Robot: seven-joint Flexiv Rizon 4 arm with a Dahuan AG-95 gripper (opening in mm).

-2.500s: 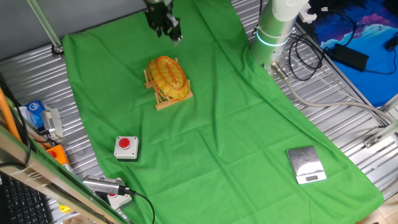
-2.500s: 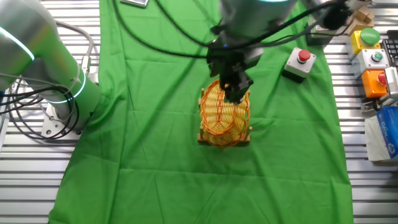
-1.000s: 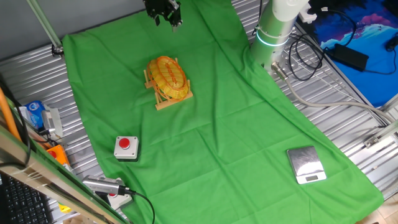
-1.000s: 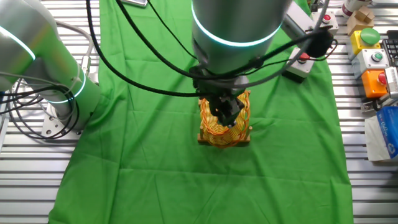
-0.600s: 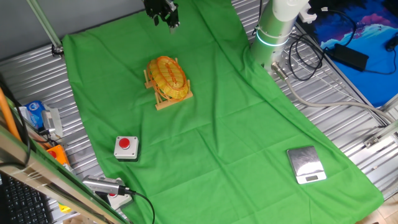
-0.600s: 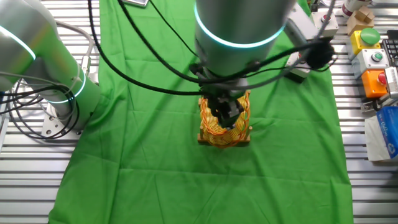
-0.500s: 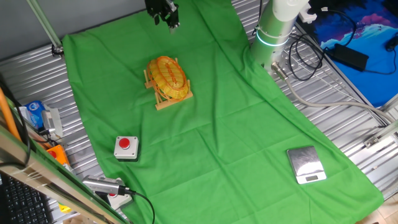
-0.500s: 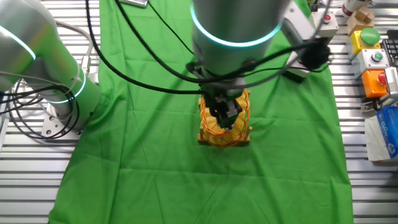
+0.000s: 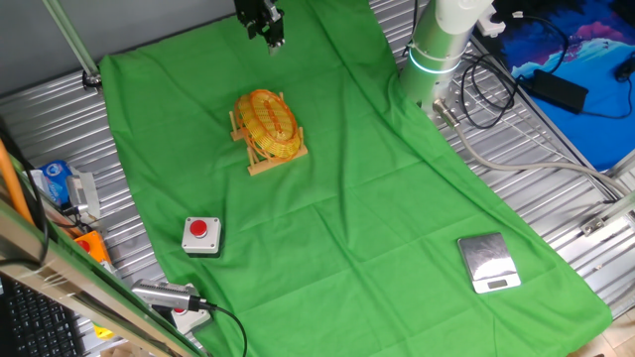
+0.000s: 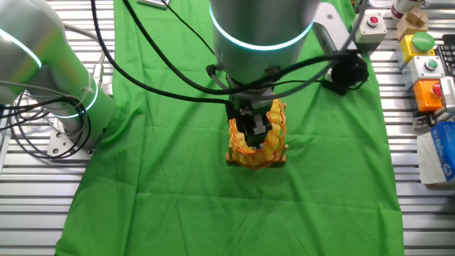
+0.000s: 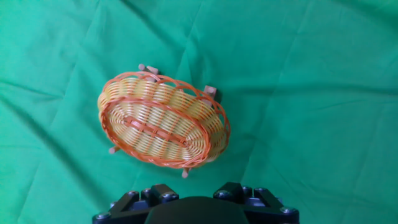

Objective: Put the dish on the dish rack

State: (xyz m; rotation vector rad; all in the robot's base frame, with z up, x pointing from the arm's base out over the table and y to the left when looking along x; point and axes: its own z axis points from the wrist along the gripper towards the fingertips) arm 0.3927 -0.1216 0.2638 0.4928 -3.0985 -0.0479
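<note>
On top of the dish rack [image 9: 260, 151], near the middle of the green cloth [image 9: 377, 218], the dish [image 9: 268, 124] now rests across the pegs, and the hand view shows it lying free on them with nothing gripping it. Over the last couple of seconds we have watched our gripper [image 9: 270, 32] shift a little sideways, and it now hangs well above, holding nothing, though we cannot tell how far its fingers are spread. We judge the placing done.
</note>
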